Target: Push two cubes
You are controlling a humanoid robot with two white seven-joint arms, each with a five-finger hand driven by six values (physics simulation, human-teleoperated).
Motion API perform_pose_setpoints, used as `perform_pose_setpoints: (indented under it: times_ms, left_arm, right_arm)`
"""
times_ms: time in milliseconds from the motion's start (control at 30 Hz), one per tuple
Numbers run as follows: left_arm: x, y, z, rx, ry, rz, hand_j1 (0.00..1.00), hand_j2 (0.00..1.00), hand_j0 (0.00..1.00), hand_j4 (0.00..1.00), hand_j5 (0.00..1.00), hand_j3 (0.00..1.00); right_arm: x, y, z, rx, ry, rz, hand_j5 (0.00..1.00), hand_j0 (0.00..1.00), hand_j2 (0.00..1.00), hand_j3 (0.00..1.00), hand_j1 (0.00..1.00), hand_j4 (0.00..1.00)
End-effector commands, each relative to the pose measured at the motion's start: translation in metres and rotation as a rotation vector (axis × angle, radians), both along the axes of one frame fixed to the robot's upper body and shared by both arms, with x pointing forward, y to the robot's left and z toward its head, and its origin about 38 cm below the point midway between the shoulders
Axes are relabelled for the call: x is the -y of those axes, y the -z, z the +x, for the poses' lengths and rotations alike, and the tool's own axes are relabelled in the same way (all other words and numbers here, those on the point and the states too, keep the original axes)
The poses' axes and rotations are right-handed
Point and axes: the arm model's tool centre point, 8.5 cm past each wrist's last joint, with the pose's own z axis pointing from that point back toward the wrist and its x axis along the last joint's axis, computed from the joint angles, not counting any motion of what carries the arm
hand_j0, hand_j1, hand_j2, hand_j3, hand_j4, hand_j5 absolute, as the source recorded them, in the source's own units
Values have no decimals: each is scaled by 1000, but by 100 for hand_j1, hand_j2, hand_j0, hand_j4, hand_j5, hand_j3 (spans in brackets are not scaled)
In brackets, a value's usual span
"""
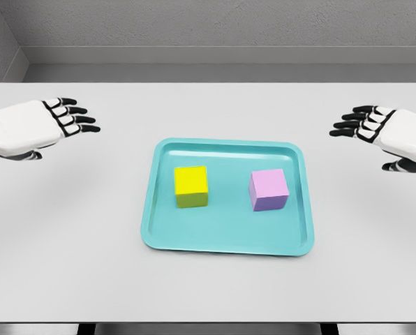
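A yellow cube (191,186) sits in the left half of a teal tray (227,241) at the middle of the table. A pink cube (269,189) sits in the tray's right half, apart from the yellow one. My left hand (67,118) hovers over the table to the upper left of the tray, fingers spread and holding nothing. My right hand (361,124) hovers to the upper right of the tray, fingers also spread and holding nothing. Neither hand touches the tray or a cube.
The tray lies on a white table (68,237) whose front edge runs along the bottom of the view. A grey wall stands behind the table's far edge.
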Motion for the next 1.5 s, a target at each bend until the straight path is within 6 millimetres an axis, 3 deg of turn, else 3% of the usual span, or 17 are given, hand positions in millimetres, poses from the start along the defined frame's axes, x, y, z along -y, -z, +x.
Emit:
perform_pose_setpoints:
  times_ms: [0, 133, 167, 200, 233, 333, 367, 400, 433, 667, 867, 933, 1067, 1267, 1467]
  left_arm:
    - [0, 1, 0, -4, -1, 6, 100, 100, 100, 100, 100, 100]
    - [1, 3, 0, -16, -4, 19, 100, 100, 100, 100, 100, 100]
    - [5, 10, 1, -17, 1, 34, 100, 100, 100, 100, 100, 100]
    - [12, 19, 2, -17, 11, 50, 100, 100, 100, 100, 100, 100]
    - [15, 24, 2, -19, 16, 67, 100, 100, 100, 100, 100, 100]
    - [28, 41, 5, -21, 34, 105, 86, 86, 86, 86, 86, 86]
    - [29, 43, 5, -25, 36, 112, 81, 81, 81, 81, 81, 81]
    - [29, 45, 5, -31, 32, 125, 76, 76, 76, 76, 76, 76]
    - [30, 46, 5, -33, 34, 127, 76, 76, 76, 76, 76, 76]
    - [48, 55, 6, -59, 82, 126, 75, 75, 75, 75, 75, 75]
    - [51, 40, -8, -63, 130, 107, 77, 77, 77, 77, 77, 77]
    - [54, 38, -11, -64, 142, 102, 78, 78, 78, 78, 78, 78]
    - [57, 45, -13, -81, 150, 97, 78, 78, 78, 78, 78, 78]
    - [71, 62, -14, -115, 176, 89, 78, 78, 78, 78, 78, 78]
    - [84, 66, -14, -127, 193, 77, 78, 78, 78, 78, 78, 78]
  right_arm:
    - [-4, 6, -1, -10, -9, 4, 100, 100, 100, 100, 100, 100]
    - [-4, -1, 1, 1, 1, 76, 100, 100, 100, 100, 100, 100]
    - [-12, 7, 1, -17, -17, 96, 100, 100, 100, 100, 100, 100]
    - [-22, -1, 10, 16, -45, 39, 100, 100, 100, 100, 100, 100]
    - [-26, 4, 13, 4, -66, -70, 100, 100, 100, 100, 100, 100]
    - [-23, 3, 24, 77, -81, -273, 100, 100, 100, 100, 100, 100]
    - [-21, 5, 25, 74, -77, -302, 90, 90, 90, 90, 90, 90]
    - [-18, 7, 26, 62, -67, -335, 68, 68, 68, 68, 68, 68]
    - [-17, 10, 30, 55, -55, -329, 62, 62, 62, 62, 62, 62]
    - [-11, 10, 31, 30, -32, -293, 65, 65, 65, 65, 65, 65]
    - [-29, 37, 25, -37, -66, -195, 64, 64, 64, 64, 64, 64]
    - [-29, 33, 25, -59, -57, -131, 64, 64, 64, 64, 64, 64]
    - [-18, 32, 28, -77, -18, -98, 65, 65, 65, 65, 65, 65]
    - [-31, 61, 25, -113, -38, -81, 65, 65, 65, 65, 65, 65]
    - [-42, 73, 25, -101, -68, -126, 65, 65, 65, 65, 65, 65]
